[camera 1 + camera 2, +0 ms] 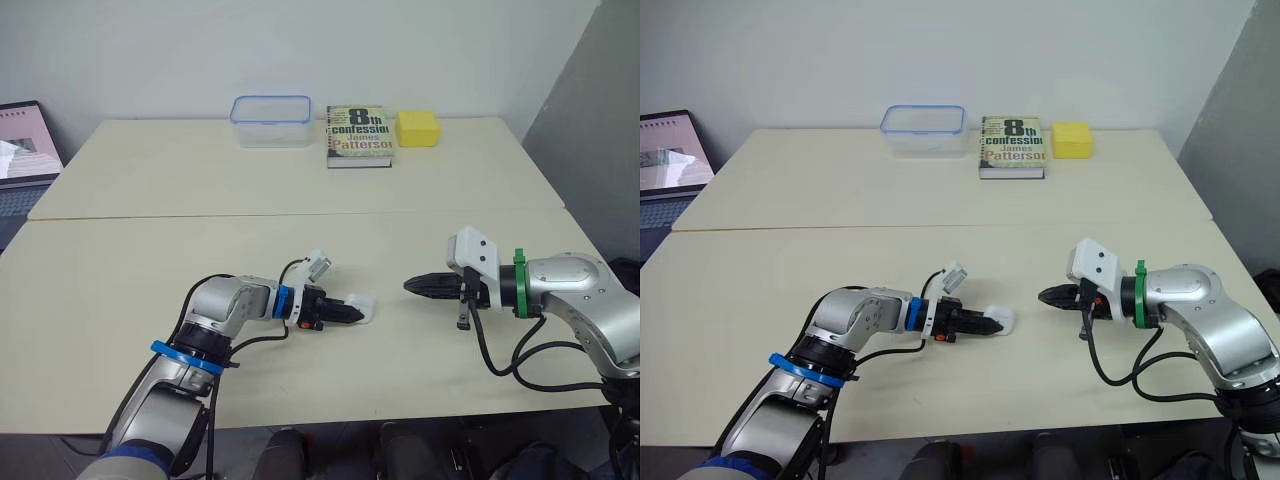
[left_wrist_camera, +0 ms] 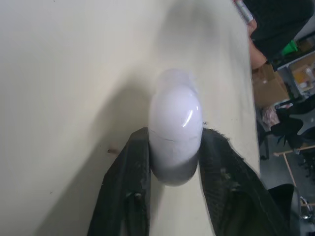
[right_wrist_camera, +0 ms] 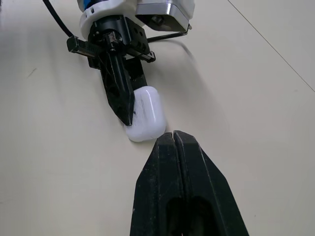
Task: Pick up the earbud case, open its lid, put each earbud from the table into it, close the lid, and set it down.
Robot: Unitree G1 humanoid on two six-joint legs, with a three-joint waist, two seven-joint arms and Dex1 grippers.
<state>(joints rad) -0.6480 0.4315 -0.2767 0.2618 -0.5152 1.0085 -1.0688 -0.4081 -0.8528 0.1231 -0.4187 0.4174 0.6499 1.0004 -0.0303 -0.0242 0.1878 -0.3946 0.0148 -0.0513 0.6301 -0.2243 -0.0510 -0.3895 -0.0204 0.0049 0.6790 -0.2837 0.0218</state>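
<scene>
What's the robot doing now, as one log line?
left gripper: shut on earbud case | case state: closed | right gripper: shut, empty, apart from case

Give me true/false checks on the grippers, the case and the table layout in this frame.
1. The left gripper holds the earbud case between its fingers. True.
2. The right gripper has its fingers spread wide. False: they are shut together.
3. The right gripper touches the case. False: a gap shows between them.
4. The book lies between the clear container and the yellow block. True.
5. The case lid stands open. False: it is closed.
</scene>
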